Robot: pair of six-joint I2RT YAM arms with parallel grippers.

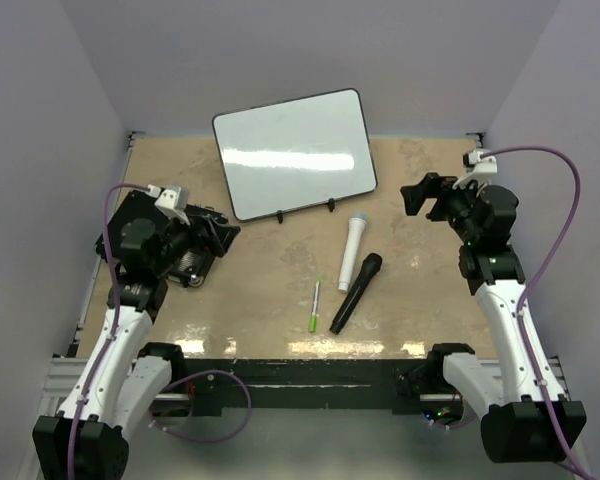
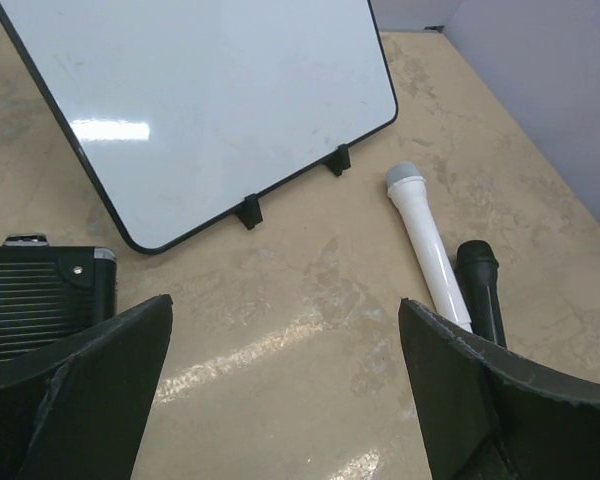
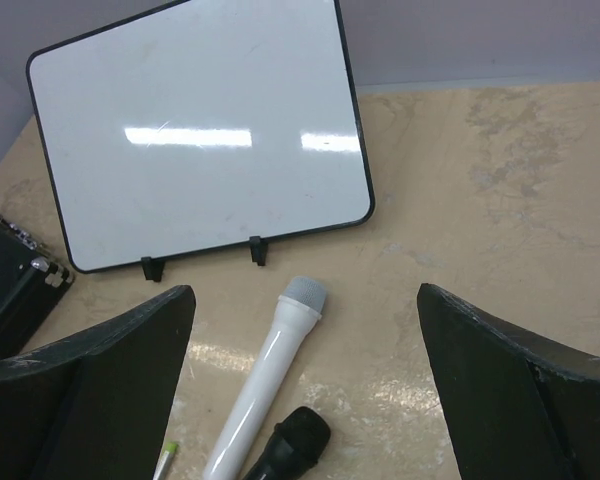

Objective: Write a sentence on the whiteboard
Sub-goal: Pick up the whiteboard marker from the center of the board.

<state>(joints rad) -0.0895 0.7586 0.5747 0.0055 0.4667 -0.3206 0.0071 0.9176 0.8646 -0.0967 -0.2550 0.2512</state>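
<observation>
The whiteboard (image 1: 295, 150) (image 2: 210, 100) (image 3: 200, 130) stands tilted on two small black feet at the back of the table. Its face shows only glare, and no sentence is written yet. A green pen (image 1: 315, 306) (image 3: 167, 455) lies on the table in front of the board, apart from both arms. My left gripper (image 1: 218, 232) (image 2: 285, 310) hovers open at the left, over bare tabletop. My right gripper (image 1: 420, 196) (image 3: 305, 298) hangs open at the right, above the microphones, with nothing between its fingers.
A white microphone (image 1: 352, 253) (image 2: 427, 240) (image 3: 265, 380) and a black microphone (image 1: 356, 292) (image 2: 480, 285) (image 3: 290, 445) lie side by side right of the pen. A black ribbed pad (image 1: 195, 262) (image 2: 30, 300) sits under the left arm. Purple walls enclose the table.
</observation>
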